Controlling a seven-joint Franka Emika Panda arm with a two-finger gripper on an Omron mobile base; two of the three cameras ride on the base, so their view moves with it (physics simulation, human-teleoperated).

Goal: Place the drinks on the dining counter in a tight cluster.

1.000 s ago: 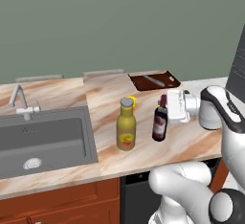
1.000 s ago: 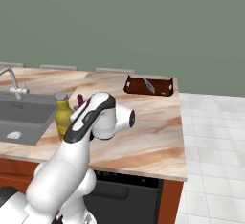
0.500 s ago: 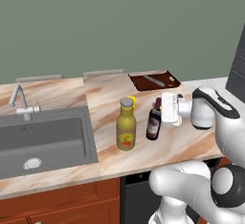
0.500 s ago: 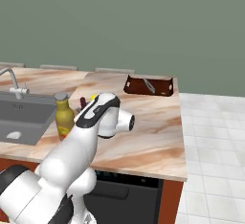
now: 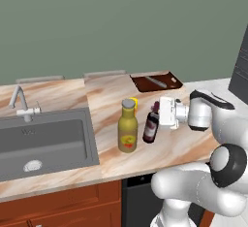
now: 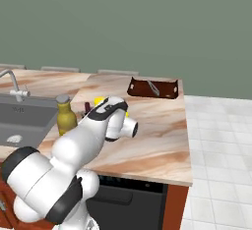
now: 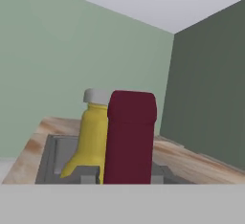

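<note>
On the table (image 5: 179, 146), the olive-yellow bottle (image 5: 127, 126) stands upright just beyond the wine bottle (image 5: 151, 125), on the side away from my pincer (image 5: 160, 114); sink (image 5: 43, 138) farther out that way. Pincer is clamped on the wine bottle's neck, reaching in level; bottle's long axis upright, base at the table. Judgement: bottles near, gap small; set down here. Brown tray (image 5: 156, 82) behind holds a knife (image 5: 156, 81).

We see the olive-yellow bottle (image 6: 65, 117) standing upright on the marbled desk (image 6: 147, 140), just right of the dark sink (image 6: 22, 121) with its silver tap (image 6: 12, 84). Our white arm (image 6: 98, 130) rises from the lower left and hides what lies just right of the bottle. A dark brown tray (image 6: 153, 88) sits at the far edge of the desk.
</note>
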